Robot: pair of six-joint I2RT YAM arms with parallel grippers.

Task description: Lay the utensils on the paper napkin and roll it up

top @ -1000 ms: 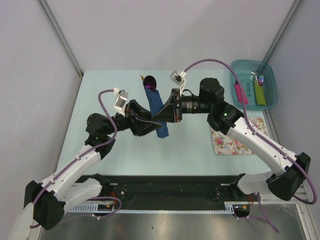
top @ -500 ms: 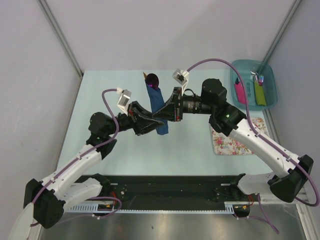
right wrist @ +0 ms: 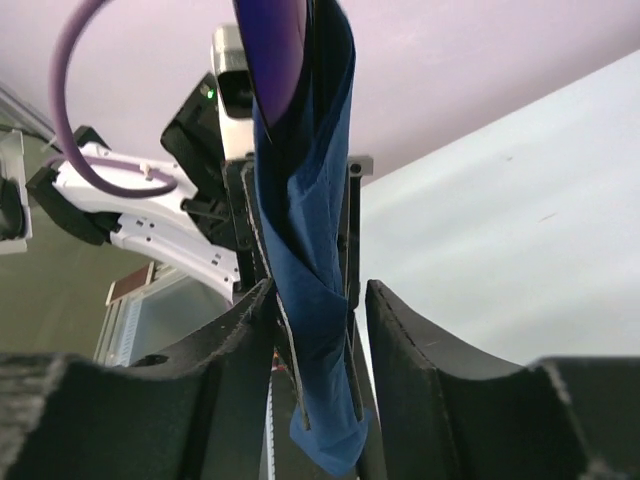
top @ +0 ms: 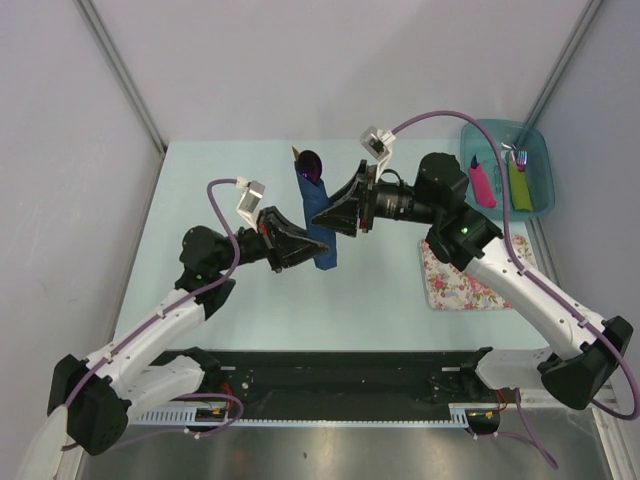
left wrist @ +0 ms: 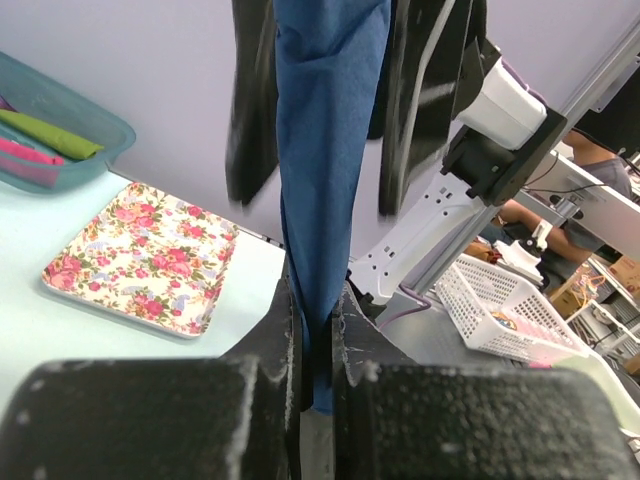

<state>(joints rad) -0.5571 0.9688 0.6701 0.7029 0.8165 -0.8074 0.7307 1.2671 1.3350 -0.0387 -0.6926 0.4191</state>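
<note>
1. The paper napkin is rolled into a long blue tube. It is up in the air over the table, between the two arms.
2. The purple spoon pokes out of the top of the roll. The tip of the wooden knife shows just beside it.
3. The left gripper pinches the low part of the paper napkin. Its two fingers press tight on the blue paper.
4. The right gripper is spread apart. The roll hangs between its fingers, close against one finger, with a gap on the other side.
5. A flowery mat lies flat on the table at the right, well apart from the roll.
6. A blue-green bin sits in the far right corner. A pink-handled piece and a green-handled piece lie in it.
</note>
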